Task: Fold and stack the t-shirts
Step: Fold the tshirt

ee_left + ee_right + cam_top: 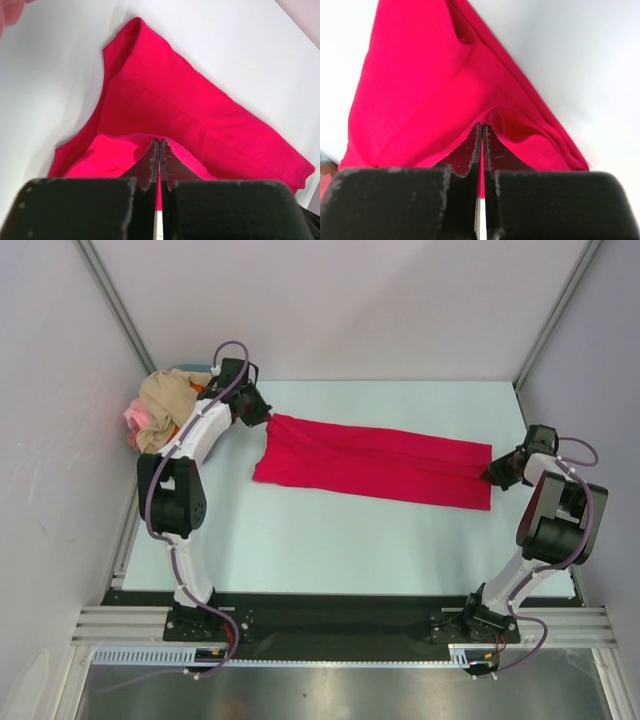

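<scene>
The crimson-red t-shirt (pixel 370 462) lies folded into a long band across the table, stretched between my two grippers. My left gripper (pixel 254 410) is shut on its far-left corner; in the left wrist view the jaws (pixel 159 142) pinch the red cloth (pixel 200 115). My right gripper (pixel 498 472) is shut on its right end; in the right wrist view the jaws (pixel 482 126) pinch the red cloth (pixel 420 90). A heap of other t-shirts, beige (pixel 168 400) on top and pink (pixel 135 421) below, sits at the far left corner.
The pale table (pixel 340 540) is walled by white panels left, back and right. The heap sits against the left wall, just behind my left arm (pixel 175 490). My right arm (pixel 555 520) stands near the right edge.
</scene>
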You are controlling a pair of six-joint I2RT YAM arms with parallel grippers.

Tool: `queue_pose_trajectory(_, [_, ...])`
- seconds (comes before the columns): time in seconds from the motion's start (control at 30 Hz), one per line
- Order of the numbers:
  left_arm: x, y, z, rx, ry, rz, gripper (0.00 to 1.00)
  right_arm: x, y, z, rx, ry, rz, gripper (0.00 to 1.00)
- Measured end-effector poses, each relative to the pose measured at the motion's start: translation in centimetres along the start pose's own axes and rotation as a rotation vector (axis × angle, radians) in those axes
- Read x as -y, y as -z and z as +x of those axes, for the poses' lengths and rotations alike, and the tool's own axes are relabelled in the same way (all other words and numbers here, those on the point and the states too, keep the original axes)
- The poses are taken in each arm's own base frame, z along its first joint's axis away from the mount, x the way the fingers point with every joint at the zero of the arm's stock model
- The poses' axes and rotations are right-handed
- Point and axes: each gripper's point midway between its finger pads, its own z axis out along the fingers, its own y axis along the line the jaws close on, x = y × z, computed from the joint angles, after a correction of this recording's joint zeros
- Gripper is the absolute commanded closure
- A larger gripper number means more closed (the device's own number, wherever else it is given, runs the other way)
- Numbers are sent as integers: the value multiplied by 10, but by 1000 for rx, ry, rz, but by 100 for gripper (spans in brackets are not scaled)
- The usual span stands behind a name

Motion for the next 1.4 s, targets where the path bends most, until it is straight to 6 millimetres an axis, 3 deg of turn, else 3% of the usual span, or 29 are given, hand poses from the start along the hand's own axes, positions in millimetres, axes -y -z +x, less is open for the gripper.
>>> queue_pose_trajectory(0.4, [-5, -23, 3, -25, 5, -20, 100, -6, -9, -6, 0, 6, -16, 100])
queue_pose_trajectory(1.4, [-4, -46, -3, -41, 34, -13, 100, 5, -28, -12, 3, -7, 34, 100])
